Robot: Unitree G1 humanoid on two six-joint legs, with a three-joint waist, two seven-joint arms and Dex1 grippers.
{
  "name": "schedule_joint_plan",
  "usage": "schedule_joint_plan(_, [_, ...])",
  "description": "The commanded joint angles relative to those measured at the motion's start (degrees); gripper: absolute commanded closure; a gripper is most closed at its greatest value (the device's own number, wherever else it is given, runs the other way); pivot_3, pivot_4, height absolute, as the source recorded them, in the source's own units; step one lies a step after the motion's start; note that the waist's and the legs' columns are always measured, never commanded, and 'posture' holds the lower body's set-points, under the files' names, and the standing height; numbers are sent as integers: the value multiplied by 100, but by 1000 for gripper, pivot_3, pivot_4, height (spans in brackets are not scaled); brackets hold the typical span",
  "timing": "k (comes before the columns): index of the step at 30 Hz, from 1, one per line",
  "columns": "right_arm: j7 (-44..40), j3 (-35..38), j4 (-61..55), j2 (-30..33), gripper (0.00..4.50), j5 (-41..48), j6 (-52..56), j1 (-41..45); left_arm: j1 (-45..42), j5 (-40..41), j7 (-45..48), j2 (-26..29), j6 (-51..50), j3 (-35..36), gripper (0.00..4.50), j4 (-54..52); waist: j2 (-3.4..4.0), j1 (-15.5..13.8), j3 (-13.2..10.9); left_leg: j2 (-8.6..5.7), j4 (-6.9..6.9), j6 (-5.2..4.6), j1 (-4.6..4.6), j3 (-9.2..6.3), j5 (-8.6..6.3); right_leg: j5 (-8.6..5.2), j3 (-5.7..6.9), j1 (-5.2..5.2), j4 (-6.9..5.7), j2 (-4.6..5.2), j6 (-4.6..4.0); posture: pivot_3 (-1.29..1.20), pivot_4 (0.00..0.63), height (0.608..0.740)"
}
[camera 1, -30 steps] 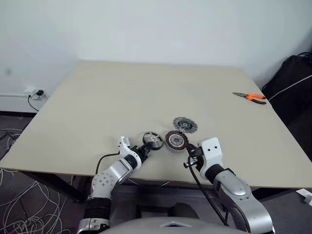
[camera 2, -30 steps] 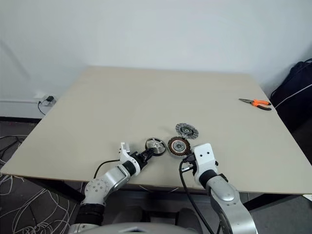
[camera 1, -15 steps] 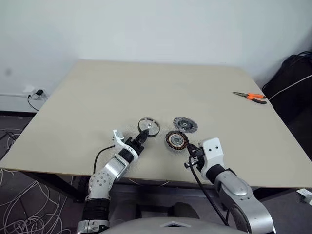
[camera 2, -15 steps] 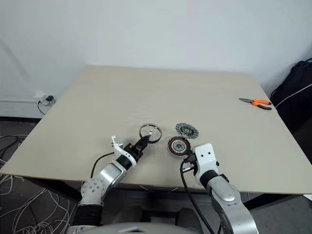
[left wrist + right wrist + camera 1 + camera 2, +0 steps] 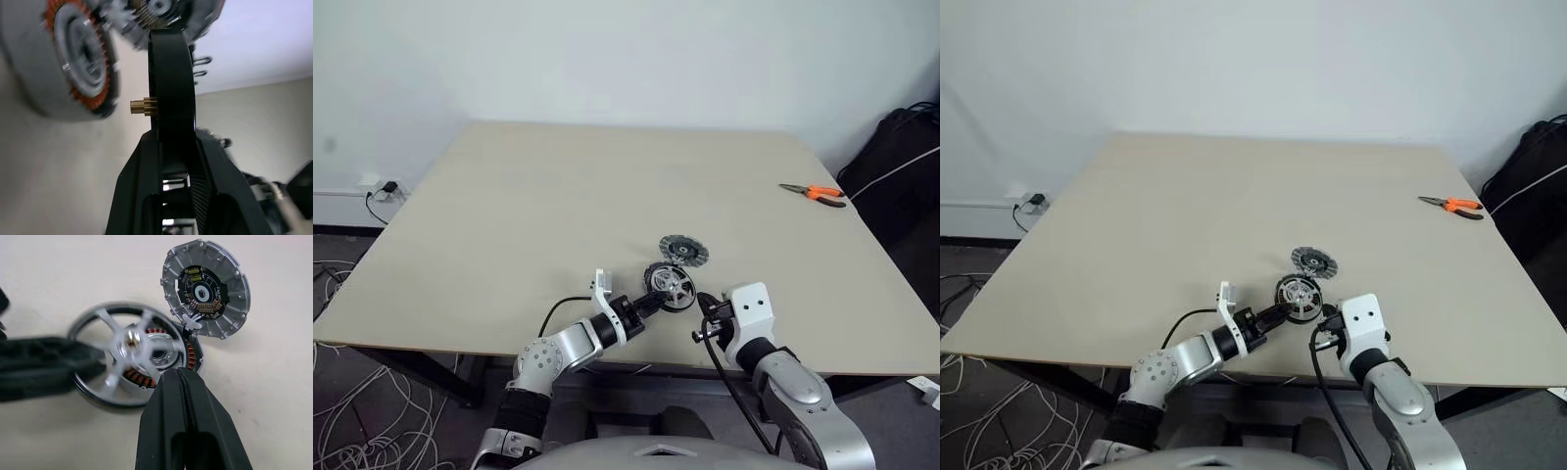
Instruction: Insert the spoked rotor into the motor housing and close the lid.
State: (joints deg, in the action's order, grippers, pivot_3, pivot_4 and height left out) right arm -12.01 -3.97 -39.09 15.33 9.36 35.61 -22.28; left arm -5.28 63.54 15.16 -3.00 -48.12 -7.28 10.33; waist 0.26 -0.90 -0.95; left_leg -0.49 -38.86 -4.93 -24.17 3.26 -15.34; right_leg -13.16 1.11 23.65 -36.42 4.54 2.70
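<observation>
Rotor point(image 5: 128, 354) moved right, hung over housing point(image 5: 188, 352), ready to drop in. Left gripper point(image 5: 649, 301) pinched rotor's rim. Right gripper point(image 5: 182, 373), shut and empty, stayed just right of housing, clear of it. Lid point(image 5: 684, 251) lay just beyond on table point(image 5: 558, 196).

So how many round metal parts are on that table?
3: the spoked rotor in the left gripper, over the motor housing; the lid just beyond, touching it.
</observation>
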Motion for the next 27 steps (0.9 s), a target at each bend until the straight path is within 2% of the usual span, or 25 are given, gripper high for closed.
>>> schedule_joint_plan(1, [87,109,-331,-26,4500,-10,-58,-33,-417,-108,223,-746,161,58,4071,144,1,-5,0,0,0,0,0,0,0,0,0,0,0,1,0,0,0,740])
schedule_joint_plan(27, [198,45,-403,-47,4500,-9,-45,-42,-1188,-600,568,-1229,478,192,4071,1445,-1,-17,1,-2,-17,-13,0,1,4,8,11,-11,2,-8,13,0,0,740])
